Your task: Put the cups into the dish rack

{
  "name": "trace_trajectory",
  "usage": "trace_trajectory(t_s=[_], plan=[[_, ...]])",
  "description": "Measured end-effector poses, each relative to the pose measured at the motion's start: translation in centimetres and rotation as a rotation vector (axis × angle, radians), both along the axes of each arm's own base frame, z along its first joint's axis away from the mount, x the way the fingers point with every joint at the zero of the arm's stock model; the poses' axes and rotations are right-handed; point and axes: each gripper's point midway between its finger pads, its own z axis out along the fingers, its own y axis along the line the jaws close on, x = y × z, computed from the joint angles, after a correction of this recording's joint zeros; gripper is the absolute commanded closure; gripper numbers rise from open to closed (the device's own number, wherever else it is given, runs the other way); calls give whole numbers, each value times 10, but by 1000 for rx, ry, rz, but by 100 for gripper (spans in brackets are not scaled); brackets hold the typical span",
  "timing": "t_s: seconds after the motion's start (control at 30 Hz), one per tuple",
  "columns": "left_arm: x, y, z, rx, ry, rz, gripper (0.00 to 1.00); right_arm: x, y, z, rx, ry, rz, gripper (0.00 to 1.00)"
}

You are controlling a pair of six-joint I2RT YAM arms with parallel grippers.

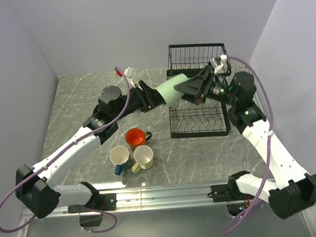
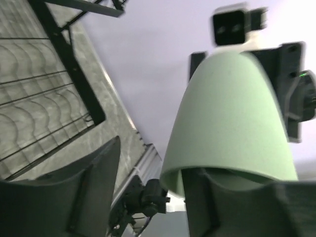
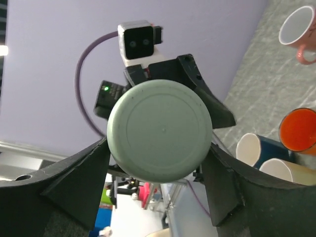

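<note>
The pale green cup [image 1: 172, 90] hangs on its side in the air between both arms, in front of the black wire dish rack [image 1: 199, 121]. My right gripper [image 1: 191, 88] is shut on its base end; in the right wrist view the round base [image 3: 160, 131] sits between both fingers [image 3: 94, 173]. My left gripper [image 1: 154, 100] is open at the cup's mouth. In the left wrist view one finger [image 2: 222, 197] reaches inside the rim of the cup [image 2: 232, 113], and the other [image 2: 94, 187] stands well clear of the wall.
The orange cup [image 1: 135, 137], blue cup [image 1: 119, 156] and pale yellow cup [image 1: 143, 157] stand together on the table in front of the left arm. A pink cup [image 3: 298, 29] shows in the right wrist view. The rack's upper basket [image 1: 197, 59] is behind the grippers.
</note>
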Motion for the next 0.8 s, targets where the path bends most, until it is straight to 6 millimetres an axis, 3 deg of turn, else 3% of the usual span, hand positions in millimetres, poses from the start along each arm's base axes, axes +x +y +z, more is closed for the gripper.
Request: trace_trajectory(t_s=[0.1, 0.2, 0.27, 0.4, 0.57, 0.67, 0.8], plan=[[7, 5, 7, 63, -19, 43, 29, 18, -1, 19, -60, -38, -24, 100], [14, 14, 7, 146, -38, 91, 20, 54, -10, 55, -125, -129, -113, 100], [16, 22, -7, 214, -22, 105, 18, 82, -20, 78, -183, -198, -209, 100], [30, 45, -46, 354, 41, 140, 19, 136, -42, 100, -327, -260, -395, 100], [48, 63, -85, 454, 121, 147, 23, 209, -73, 83, -529, -229, -602, 100], [57, 66, -98, 483, 137, 135, 23, 247, -97, 53, -659, -170, -725, 100], [59, 72, -106, 517, 128, 112, 24, 270, -132, 6, -833, -73, -859, 100]])
